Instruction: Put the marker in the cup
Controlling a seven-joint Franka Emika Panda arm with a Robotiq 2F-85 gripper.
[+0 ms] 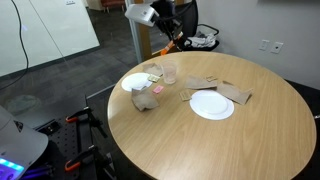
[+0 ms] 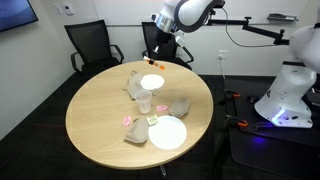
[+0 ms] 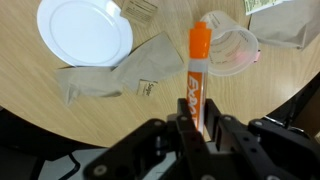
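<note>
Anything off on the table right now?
Only the crumpled brown paper strewn round the plates and cup, like litter. Cup stands upright, marker sits straight in the gripper. No spill or damage shows.

orange marker [image 3: 198, 75], clear cup [image 3: 232, 48], white plate [image 3: 84, 30]

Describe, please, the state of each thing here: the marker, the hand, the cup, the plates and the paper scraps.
marker: gripped, held up in the air.
hand: shut on the marker.
cup: upright on the table, no marker in it.
white plates: lying flat.
brown paper scraps: crumpled.
</note>
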